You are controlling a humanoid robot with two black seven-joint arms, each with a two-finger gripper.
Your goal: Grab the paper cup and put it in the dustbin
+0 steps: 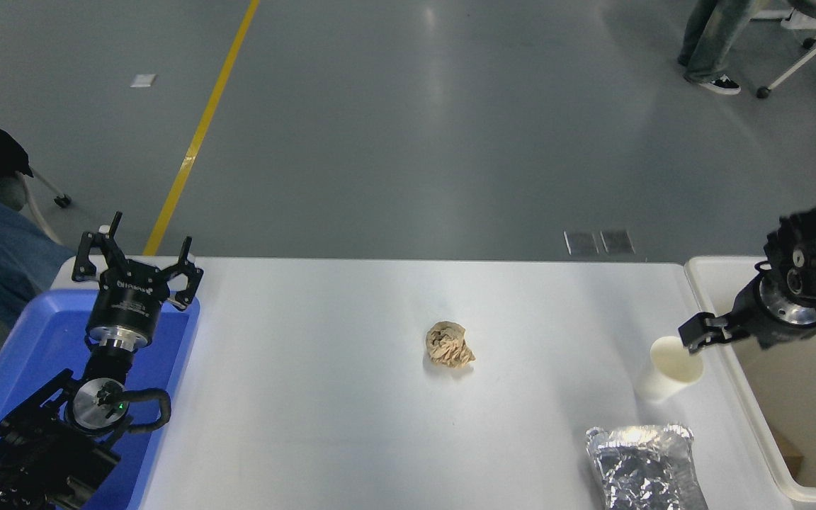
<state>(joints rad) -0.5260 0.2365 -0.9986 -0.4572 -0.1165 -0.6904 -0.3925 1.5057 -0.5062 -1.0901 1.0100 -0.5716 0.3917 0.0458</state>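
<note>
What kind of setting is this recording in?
Probably a robotics lab or workshop hall: smooth grey floor with a yellow line, a white table holding test litter, wheeled equipment legs behind.

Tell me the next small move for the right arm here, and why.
Probably ease the right gripper slightly lower around the paper cup and close. The cup stands upright on the table near its right edge, and the gripper sits right at its rim, though a firm hold isn't evident. The dustbin waits just right of it.

Left arm (61,425) parked lower left, gripper (137,263) spread wide, fingers pointing away. Right arm (812,273) reaching in from right edge (finger state unclear), gripper (702,331) pointing down.
</note>
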